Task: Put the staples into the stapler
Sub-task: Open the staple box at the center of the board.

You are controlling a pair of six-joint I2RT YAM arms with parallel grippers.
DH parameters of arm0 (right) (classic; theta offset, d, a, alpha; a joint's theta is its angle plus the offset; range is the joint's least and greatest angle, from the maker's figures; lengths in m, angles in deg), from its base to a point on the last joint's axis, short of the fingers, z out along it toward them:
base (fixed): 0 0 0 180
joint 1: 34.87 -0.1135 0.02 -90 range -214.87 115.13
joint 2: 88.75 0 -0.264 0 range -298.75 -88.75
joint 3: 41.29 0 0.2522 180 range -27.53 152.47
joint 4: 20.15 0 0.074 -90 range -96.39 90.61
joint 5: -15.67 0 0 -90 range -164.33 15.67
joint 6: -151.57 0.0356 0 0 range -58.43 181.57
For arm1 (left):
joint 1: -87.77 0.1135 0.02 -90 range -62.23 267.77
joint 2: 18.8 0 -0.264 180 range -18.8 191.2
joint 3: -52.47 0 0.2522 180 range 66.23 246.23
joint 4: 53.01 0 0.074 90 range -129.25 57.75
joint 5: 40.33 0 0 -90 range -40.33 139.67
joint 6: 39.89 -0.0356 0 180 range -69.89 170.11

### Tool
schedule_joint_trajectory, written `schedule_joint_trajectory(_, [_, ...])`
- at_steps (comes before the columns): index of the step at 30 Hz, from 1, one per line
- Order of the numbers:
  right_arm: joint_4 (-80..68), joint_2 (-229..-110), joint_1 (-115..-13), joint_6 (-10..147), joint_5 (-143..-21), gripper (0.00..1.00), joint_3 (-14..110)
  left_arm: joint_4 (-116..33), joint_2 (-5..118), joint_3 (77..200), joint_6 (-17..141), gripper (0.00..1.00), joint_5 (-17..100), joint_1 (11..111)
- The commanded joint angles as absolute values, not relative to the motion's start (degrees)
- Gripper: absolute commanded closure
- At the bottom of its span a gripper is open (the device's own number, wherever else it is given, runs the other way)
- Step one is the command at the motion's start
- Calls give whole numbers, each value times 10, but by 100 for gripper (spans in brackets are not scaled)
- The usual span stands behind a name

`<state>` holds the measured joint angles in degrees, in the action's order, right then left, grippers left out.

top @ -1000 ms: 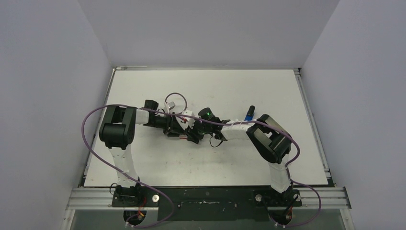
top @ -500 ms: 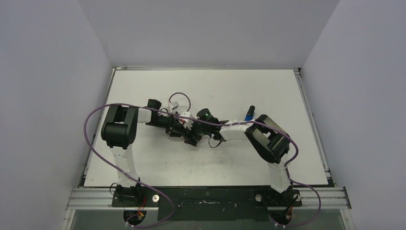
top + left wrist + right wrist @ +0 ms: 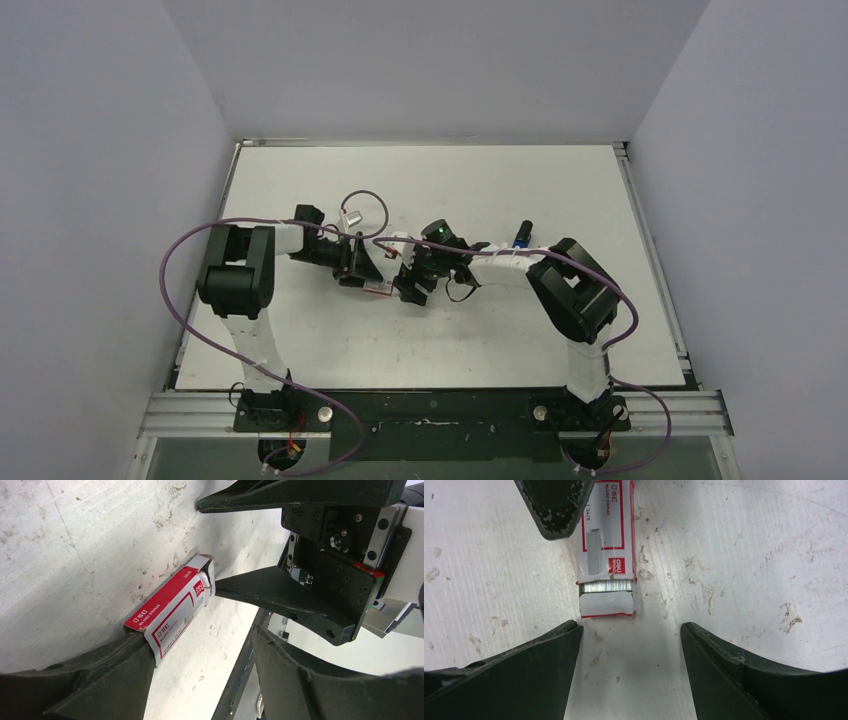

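Since both hands stand open with nothing clamped, the staple box (image 3: 606, 535) lies flat and free on the worktop (image 3: 749, 555), between the two arms. Left hand (image 3: 202, 640) has its jaws wide apart: one finger (image 3: 115, 675) butts against the box's closed end and the other is well clear of the box, so it reads as a backstop, not a grip. Right hand (image 3: 631, 630) also has its jaws wide apart, just off the box's open end, with the box ahead of the fingertips, not between them. One tip is just beside the flap (image 3: 606, 605); I cannot tell whether it touches. My judgement is that the box is braced end to end so a strip can be drawn from the open mouth without the box sliding. Staples (image 3: 606, 586) show in that mouth as a silvery, finely ribbed metal edge, not yet out. The box is thin printed cardboard, red and white, rectangular, with slightly ragged edges at the mouth; the flap is folded out flat. The fingers are matte black, grainy, tapering wedges. The worktop is white, hard, scuffed and stained. Stapler (image 3: 521, 237) is well apart from the box, on the right arm's side and partly hidden behind that arm. It shows as a slim blue body with a dark end; too small to tell if it is open. Nothing is loaded yet, as far as I can judge.
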<state>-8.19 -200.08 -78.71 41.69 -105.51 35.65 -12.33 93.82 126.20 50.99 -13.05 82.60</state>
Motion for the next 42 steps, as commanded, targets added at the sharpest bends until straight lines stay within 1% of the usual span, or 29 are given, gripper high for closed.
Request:
schedule_joint_trajectory(1, [-50,-1969,-784,391,-1071,28,362,-90,924,1276,459,32,-79,836])
schedule_joint_trajectory(5, [-54,-1983,-786,395,-1072,30,368,-84,924,1279,453,31,-70,837])
schedule_joint_trajectory(16, [-96,-2015,-809,421,-1070,30,369,-92,936,1274,460,30,-70,837])
schedule_joint_trajectory(18, [-104,-2019,-810,428,-1067,31,370,-95,935,1273,461,30,-71,837])
schedule_joint_trajectory(32, [-130,-2030,-812,439,-1048,56,356,-98,936,1269,460,30,-71,837])
schedule_joint_trajectory(37, [-126,-2019,-812,427,-1052,66,345,-84,938,1275,446,30,-63,838])
schedule_joint_trajectory(42, [-114,-2002,-809,408,-1058,73,334,-65,933,1283,427,29,-49,845])
